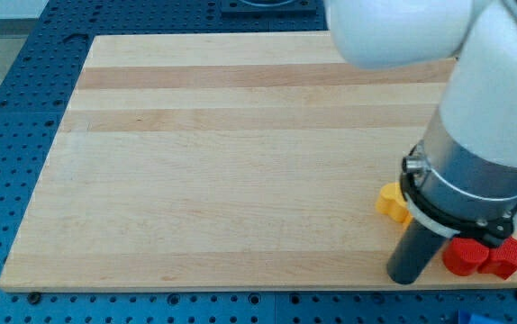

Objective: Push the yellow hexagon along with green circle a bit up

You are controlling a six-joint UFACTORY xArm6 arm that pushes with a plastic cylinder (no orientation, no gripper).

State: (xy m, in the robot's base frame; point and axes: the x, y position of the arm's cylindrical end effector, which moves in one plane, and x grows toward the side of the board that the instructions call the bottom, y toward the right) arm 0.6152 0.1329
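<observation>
Start at the view's left: the wooden board (222, 162) is bare from its left edge through the middle, so nothing there concerns you. Everything sits crowded at about four o'clock from the board's centre, under the arm (475, 135).

First you meet the yellow heart (391, 202), only partly showing; the yellow hexagon at its lower right is almost wholly hidden behind the arm's grey collar. Just right of the heart and lower, at roughly five o'clock from it, my tip (404, 277) rests near the board's bottom edge. It looks close to the yellow hexagon but not touching it, though the rod's upper part blocks the gap, so you cannot be sure. There is no gripper on this rig, only the rod, so there is nothing to open, close or hold.

Further right, at three o'clock from my tip, lie two red blocks: a red cylinder-like block (463, 257) and, touching or nearly touching it, a red block (505, 258) of jagged outline whose shape is hard to make out.

You will not find the green circle anywhere; if it is on the board, it is likely hidden under the arm, perhaps beside the yellow hexagon.

By my judgement, the step in hand is lining up below the pair, with the push not yet begun. The next move calls for bringing my tip to six o'clock of the yellow hexagon and its green neighbour, then driving gently toward twelve o'clock, a short way only, keeping clear of the red blocks.
</observation>
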